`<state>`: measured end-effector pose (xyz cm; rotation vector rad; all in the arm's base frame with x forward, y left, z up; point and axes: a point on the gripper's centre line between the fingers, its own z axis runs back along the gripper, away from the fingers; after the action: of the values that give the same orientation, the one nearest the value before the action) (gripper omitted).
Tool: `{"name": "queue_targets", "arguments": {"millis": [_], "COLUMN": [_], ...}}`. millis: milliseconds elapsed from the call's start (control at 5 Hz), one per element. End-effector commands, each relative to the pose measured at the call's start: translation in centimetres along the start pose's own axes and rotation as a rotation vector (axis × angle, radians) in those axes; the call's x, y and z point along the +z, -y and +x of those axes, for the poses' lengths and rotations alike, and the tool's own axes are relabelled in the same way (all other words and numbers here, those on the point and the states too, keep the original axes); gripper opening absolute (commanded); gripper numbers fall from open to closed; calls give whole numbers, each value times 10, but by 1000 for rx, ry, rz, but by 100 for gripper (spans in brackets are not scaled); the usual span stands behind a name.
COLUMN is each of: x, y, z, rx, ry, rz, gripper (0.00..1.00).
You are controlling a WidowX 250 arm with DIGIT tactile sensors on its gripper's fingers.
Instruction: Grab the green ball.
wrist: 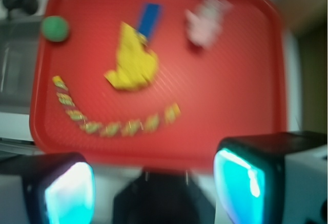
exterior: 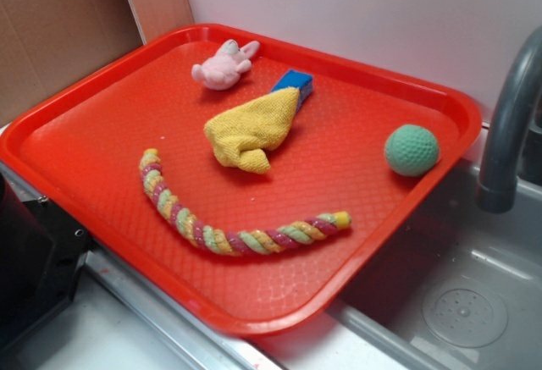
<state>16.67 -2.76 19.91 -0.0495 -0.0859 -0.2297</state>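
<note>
The green ball (exterior: 412,150) is small, teal-green and dimpled. It rests on the red tray (exterior: 102,99) near its right rim. In the blurred wrist view the ball (wrist: 55,28) sits at the tray's upper left corner. My gripper (wrist: 154,185) is open, with its two teal-padded fingers (wrist: 69,193) wide apart and nothing between them. It hovers over the tray's near edge, far from the ball. The gripper does not show in the exterior view.
On the tray lie a yellow cloth (exterior: 251,131) over a blue block (exterior: 294,80), a pink plush toy (exterior: 223,65) and a multicoloured rope (exterior: 229,230). A grey faucet (exterior: 508,124) and sink (exterior: 457,302) stand right of the tray. A black base (exterior: 30,260) is at left.
</note>
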Motion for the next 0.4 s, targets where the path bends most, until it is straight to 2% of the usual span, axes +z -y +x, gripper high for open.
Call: {"name": "queue_targets", "arguments": {"millis": [0, 200], "x": [-64, -88], "y": [30, 59], "z": [79, 80], "rx": [-489, -738], "ry": [39, 22], "rz": [-27, -45], "gripper": [100, 100]}}
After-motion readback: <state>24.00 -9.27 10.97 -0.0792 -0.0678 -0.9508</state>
